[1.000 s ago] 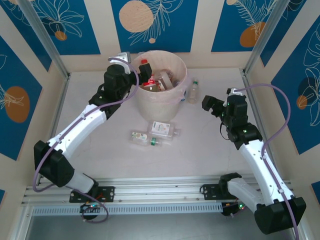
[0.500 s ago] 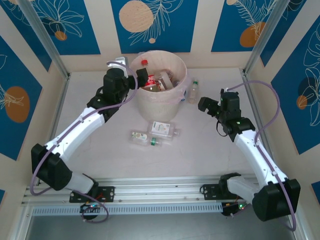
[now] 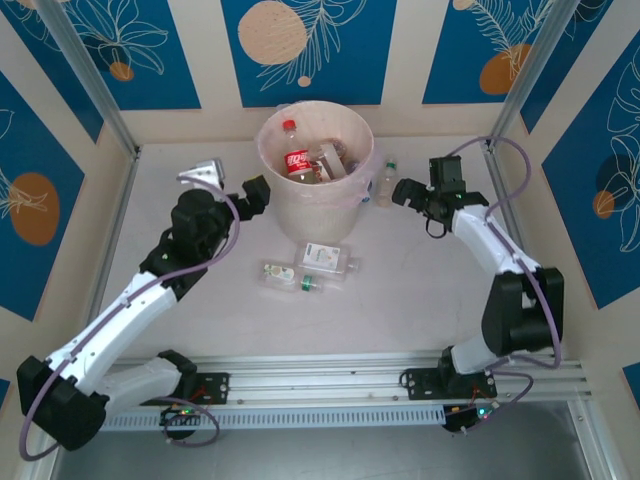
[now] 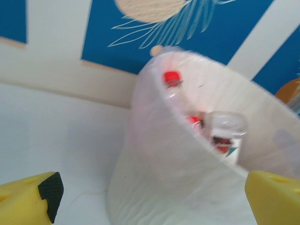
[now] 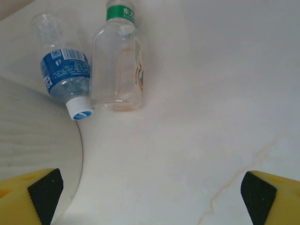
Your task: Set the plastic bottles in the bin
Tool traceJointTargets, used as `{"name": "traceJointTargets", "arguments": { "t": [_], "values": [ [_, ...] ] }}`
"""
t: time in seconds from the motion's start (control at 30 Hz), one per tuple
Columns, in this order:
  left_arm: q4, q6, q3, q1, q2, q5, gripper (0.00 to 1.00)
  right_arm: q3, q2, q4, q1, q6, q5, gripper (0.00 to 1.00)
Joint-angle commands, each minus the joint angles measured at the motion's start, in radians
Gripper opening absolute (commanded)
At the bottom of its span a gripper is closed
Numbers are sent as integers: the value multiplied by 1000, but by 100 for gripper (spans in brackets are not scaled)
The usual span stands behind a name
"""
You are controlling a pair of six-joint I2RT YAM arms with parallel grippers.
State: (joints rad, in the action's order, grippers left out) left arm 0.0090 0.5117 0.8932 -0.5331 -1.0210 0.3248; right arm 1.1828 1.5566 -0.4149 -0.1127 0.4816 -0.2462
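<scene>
The bin point(image 3: 268, 196) stands at the back middle of the table and holds several plastic bottles, among them a red-capped one point(image 3: 294, 155). My left gripper point(image 3: 250, 197) is open just left of the bin, nothing between its fingers. In the left wrist view the bin's wall point(image 4: 178, 168) rises close ahead, with the red cap point(image 4: 172, 77) inside. My right gripper point(image 3: 405, 190) is open, right of two bottles lying by the bin. The right wrist view shows them: a blue-labelled bottle point(image 5: 63, 77) and a green-capped one point(image 5: 119, 65), ahead of the open right gripper point(image 5: 150, 197).
Two more bottles lie in front of the bin: a flat white-labelled one point(image 3: 322, 258) and a green-capped one to its left point(image 3: 280, 272). Metal frame posts point(image 3: 95, 90) and patterned walls enclose the table on three sides.
My left gripper has drawn back from the bin's rim down and to the left. My right gripper has moved down and left, closer to the two bottles beside the bin.
</scene>
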Motion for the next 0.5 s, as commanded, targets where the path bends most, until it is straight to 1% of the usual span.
{"name": "traceJointTargets", "arguments": {
  "t": [0.0, 0.1, 0.23, 0.3, 0.37, 0.47],
  "values": [
    [-57, 54, -55, 18, 59, 106, 100, 123, 118, -49, 2, -38, 48, 100],
    [-88, 77, -95, 34, 103, 120, 100, 243, 249, -78, 2, -42, 76, 100],
    [-96, 96, -124, 54, 135, 122, 100, 455, 435, -162, -3, -51, 132, 100],
    [-95, 102, -132, 59, 139, 115, 100, 531, 505, -184, -13, -46, 124, 100],
    [-94, 108, -134, 64, 139, 100, 100, 602, 569, -210, -22, -44, 79, 100],
    [-99, 112, -137, 70, 134, 90, 100, 725, 668, -272, -28, -53, 52, 99]
  ]
}}
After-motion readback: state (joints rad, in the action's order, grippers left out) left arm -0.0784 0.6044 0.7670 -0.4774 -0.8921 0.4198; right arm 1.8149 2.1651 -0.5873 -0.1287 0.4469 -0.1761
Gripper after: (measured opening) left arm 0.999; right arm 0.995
